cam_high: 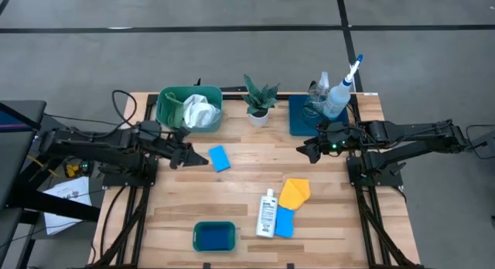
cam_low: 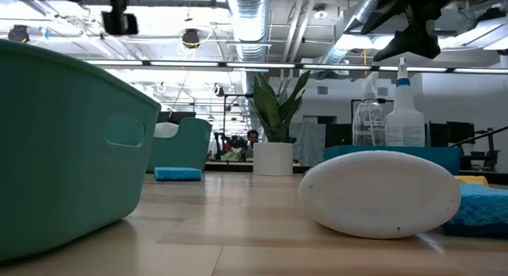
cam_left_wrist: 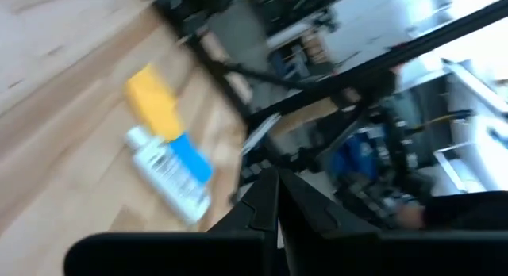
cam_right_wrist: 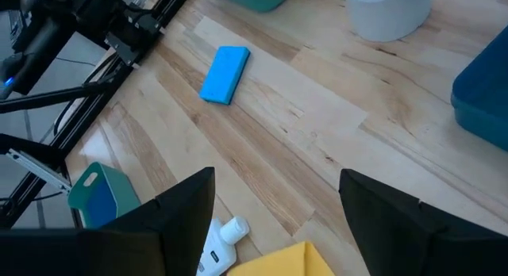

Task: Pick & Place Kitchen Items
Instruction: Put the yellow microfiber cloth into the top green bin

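Table (cam_high: pixel 247 184): pale wooden slats, both arms reaching in from the sides.

Left gripper (cam_high: pixel 203 160): held over the table just beside the far blue sponge, fingers (cam_left_wrist: pixel 266 201) pressed together, nothing between them.

Right gripper (cam_high: pixel 303 151): held over the table in front of the dark blue tray, fingers (cam_right_wrist: pixel 178 208) partly open, nothing between them.

Far blue sponge (cam_high: pixel 220 158): flat on the wood, between the two grippers, nearer the left one; also seen in the right wrist view (cam_right_wrist: pixel 225 74).

Small white bottle (cam_high: pixel 267 213): lying on its side towards the near edge, cap pointing to the far side.

Yellow cloth (cam_high: pixel 295 192): crumpled, just beside the small white bottle on its right.

Near blue sponge (cam_high: pixel 285 222): touching the yellow cloth's near edge and lying against the bottle.

White cloth (cam_high: pixel 199 111): bunched inside the large green tub (cam_high: pixel 170 107) at the far left of the table.

White spray bottle (cam_high: pixel 338 95): upright in the dark blue tray (cam_high: pixel 298 118) at the far right, blue trigger on top.

Clear spray bottle (cam_high: pixel 319 91): upright in the same tray, just beside the white one.

Potted plant (cam_high: pixel 258 103): white pot, between tub and tray.

Small green tub (cam_high: pixel 213 236): at the near edge, blue inside.
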`<move>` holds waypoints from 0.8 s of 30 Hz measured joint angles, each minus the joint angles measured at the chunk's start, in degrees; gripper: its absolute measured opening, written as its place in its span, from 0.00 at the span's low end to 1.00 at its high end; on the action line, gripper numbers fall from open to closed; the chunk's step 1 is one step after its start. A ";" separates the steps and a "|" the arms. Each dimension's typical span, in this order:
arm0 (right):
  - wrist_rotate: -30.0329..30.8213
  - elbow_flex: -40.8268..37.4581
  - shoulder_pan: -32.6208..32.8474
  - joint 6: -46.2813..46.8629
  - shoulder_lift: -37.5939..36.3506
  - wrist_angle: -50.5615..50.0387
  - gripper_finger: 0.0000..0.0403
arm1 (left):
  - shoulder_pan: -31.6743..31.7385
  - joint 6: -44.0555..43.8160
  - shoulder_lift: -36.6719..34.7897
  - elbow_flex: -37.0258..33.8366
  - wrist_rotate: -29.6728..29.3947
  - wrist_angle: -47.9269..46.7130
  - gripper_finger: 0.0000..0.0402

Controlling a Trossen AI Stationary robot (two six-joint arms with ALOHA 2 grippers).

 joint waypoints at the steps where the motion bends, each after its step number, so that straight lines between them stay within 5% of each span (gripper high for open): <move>1: -0.04 0.00 0.02 0.05 -0.01 -0.11 0.65 | -0.29 0.02 0.63 0.00 0.00 2.61 0.00; 8: -1.49 0.00 0.00 2.53 0.05 -1.81 0.65 | -1.59 1.49 2.70 0.00 -0.88 17.68 0.00; 18: -1.88 0.00 0.55 8.20 1.78 -7.53 0.65 | -6.14 3.83 2.70 0.00 -7.13 18.07 0.00; 24: -0.70 0.05 2.82 16.99 3.53 -6.97 0.65 | -6.35 17.12 1.79 0.00 -7.04 18.00 0.00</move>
